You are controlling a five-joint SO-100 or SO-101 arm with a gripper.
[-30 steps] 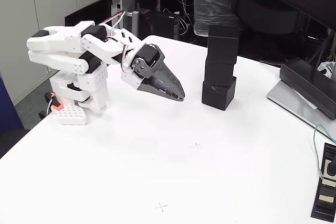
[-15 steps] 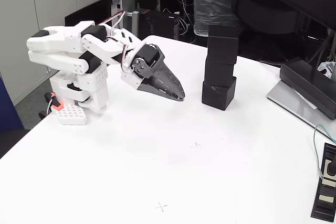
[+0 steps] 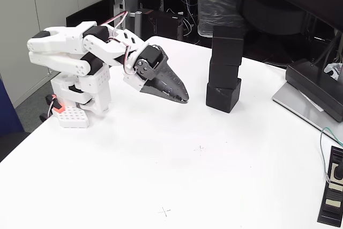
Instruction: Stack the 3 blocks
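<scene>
Three matte black cubes stand in one column on the white table in the fixed view: the bottom block (image 3: 223,95), the middle block (image 3: 223,74) and the top block (image 3: 229,45). The column is slightly staggered. My gripper (image 3: 183,99) hangs to the left of the stack, apart from it, a little above the table. Its dark pointed fingers are pressed together, shut with nothing between them. The white arm is folded back over its base.
A flat dark grey device (image 3: 316,88) with a sloped top sits at the right edge on a silver slab. A black remote-like strip (image 3: 332,192) and a thin green wire (image 3: 323,148) lie at the front right. The arm's base (image 3: 72,113) stands at the left edge.
</scene>
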